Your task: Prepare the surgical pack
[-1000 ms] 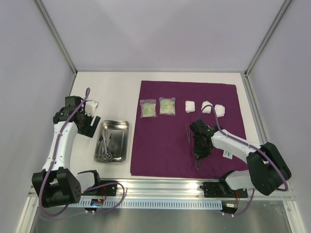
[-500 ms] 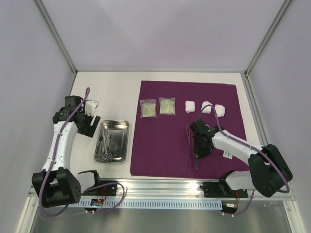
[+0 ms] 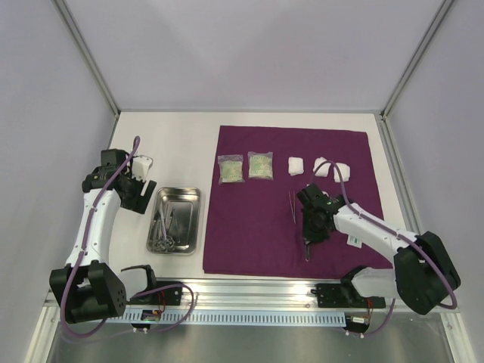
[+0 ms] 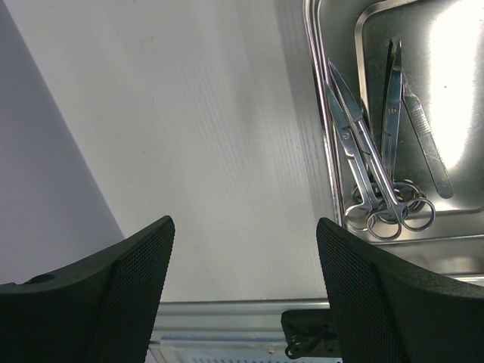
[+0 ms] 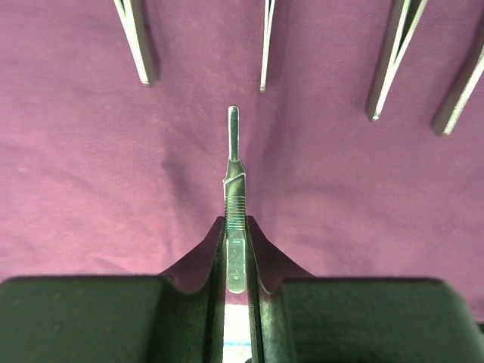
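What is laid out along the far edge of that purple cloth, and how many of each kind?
Clear plastic packets with greenish contents: 2
White square gauze pads: 3
Total: 5

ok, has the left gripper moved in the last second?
No. The left gripper is at the same spot beside the left rim of the steel tray, jaws open.

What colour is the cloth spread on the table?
Deep purple; the fabric sheet shows best in the top view.
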{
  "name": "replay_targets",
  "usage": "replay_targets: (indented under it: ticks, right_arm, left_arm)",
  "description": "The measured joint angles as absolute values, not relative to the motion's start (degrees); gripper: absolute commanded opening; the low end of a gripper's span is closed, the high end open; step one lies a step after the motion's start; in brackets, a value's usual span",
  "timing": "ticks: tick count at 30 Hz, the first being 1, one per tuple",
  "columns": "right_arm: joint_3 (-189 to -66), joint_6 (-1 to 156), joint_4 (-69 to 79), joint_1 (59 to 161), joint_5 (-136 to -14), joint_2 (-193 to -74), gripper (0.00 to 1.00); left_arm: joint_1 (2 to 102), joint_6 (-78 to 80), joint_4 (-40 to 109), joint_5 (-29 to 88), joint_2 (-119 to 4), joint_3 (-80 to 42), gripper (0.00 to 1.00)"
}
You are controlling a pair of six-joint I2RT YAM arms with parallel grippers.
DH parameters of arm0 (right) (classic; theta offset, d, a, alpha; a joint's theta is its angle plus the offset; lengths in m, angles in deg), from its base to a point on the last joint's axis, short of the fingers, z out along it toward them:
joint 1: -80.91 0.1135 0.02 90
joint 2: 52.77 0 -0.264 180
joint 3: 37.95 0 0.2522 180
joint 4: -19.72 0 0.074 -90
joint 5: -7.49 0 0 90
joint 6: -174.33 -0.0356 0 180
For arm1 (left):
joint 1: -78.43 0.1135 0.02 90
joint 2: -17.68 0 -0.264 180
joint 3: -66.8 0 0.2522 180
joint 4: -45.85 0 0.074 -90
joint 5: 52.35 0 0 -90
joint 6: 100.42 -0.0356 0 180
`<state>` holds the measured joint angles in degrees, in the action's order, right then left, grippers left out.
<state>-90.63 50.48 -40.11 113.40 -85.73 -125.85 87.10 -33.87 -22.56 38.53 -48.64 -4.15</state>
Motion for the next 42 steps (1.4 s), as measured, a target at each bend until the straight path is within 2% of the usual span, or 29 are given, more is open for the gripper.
replay_targets:
  ticks: [6,12,16,21,27,35,42]
  right_arm:
    - [-97.8,47.9,-43.1,115.9,-87.3,-124.5,0.0]
    - [-111.9,42.8,-41.6,125.4,-89.8,-128.6,0.0]
    - [-123.6,39.5,-34.0,132.7,-90.1,-139.2,0.0]
    - [-144.0,37.8,-27.1,140.1,-89.8,-159.8,0.0]
    - [-163.5,36.8,-26.6,145.1,-89.3,-178.6,0.0]
    - [-164.3,30.9,-27.3,146.0,-87.9,-186.6,0.0]
    - [-164.3,26.6,-27.5,146.7,-86.9,-188.8,0.0]
  left_arm:
    - [87.1,-33.9,-22.5,38.6,-48.6,-4.1,0.84]
    - [87.1,-33.9,-22.6,38.6,-48.6,-4.1,0.84]
    - [87.1,-33.8,-22.6,38.8,-48.6,-4.2,0.85]
    - [87.1,-33.7,-23.0,39.4,-48.5,-4.5,0.85]
    - [87.1,-33.8,-23.4,39.8,-47.0,-4.5,0.85]
    - [87.1,-33.8,-23.3,40.2,-46.0,-3.4,0.85]
    - [87.1,-33.8,-23.3,40.3,-46.0,-2.7,0.85]
